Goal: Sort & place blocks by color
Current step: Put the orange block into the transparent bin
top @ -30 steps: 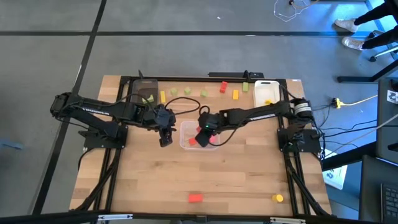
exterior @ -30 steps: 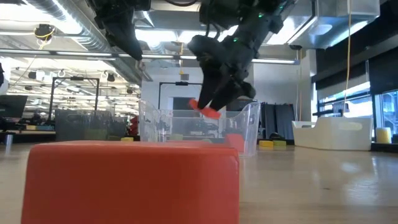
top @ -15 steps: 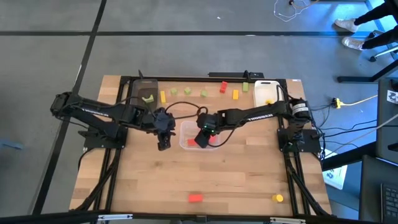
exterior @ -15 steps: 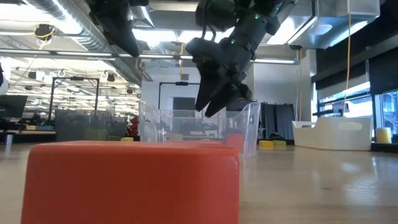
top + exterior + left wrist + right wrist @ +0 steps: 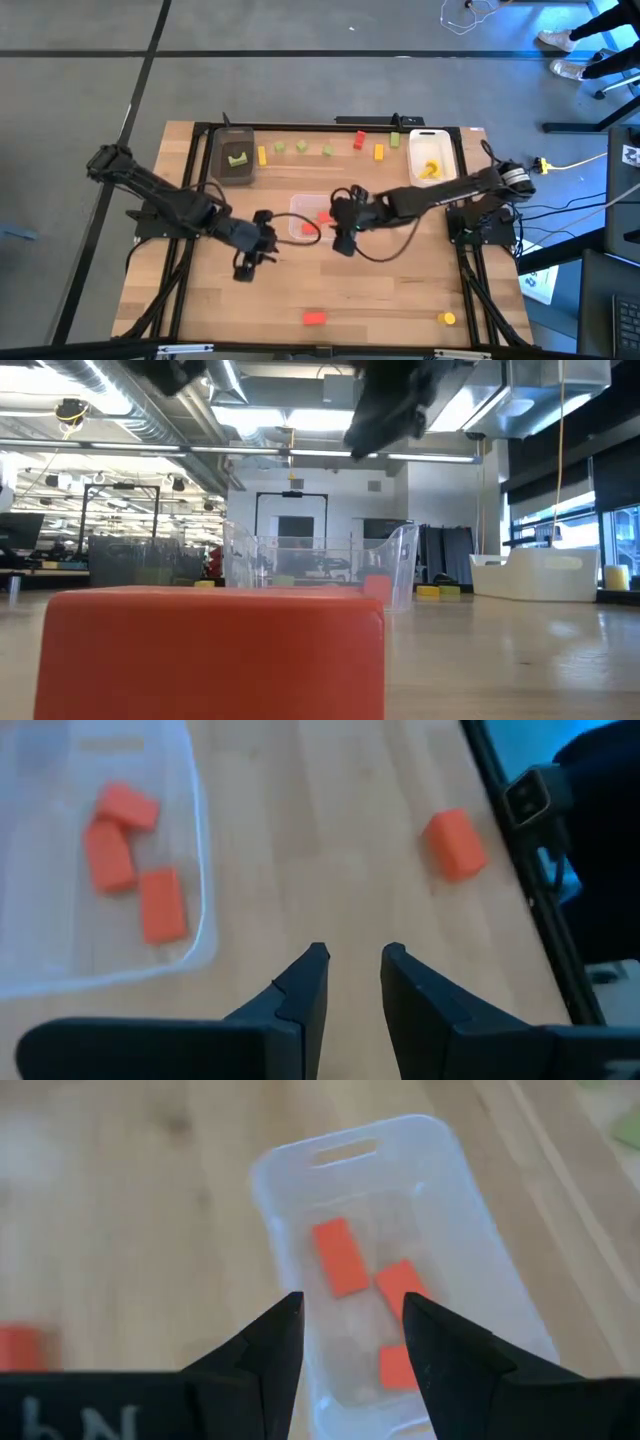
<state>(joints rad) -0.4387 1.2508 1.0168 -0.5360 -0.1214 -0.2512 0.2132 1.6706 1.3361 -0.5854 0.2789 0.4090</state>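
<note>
Near the middle of the surface [image 5: 400,290], your right claw [image 5: 343,243] hangs open and empty just beside the clear tray [image 5: 297,230], which holds three red blocks [image 5: 341,1257]. Your left claw [image 5: 243,270] hovers on the tray's other side, fingers slightly parted, gripping nothing. One red block [image 5: 315,318] and a yellow one [image 5: 447,318] lie near the front edge. Green, yellow and red blocks [image 5: 302,147] line the far edge between the dark grey tray [image 5: 235,170] and the white tray [image 5: 448,157].

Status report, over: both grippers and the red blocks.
Left gripper and right gripper: jaws open, empty. Three red blocks in the clear tray. One red block loose near the front edge. Nothing blocking.
</note>
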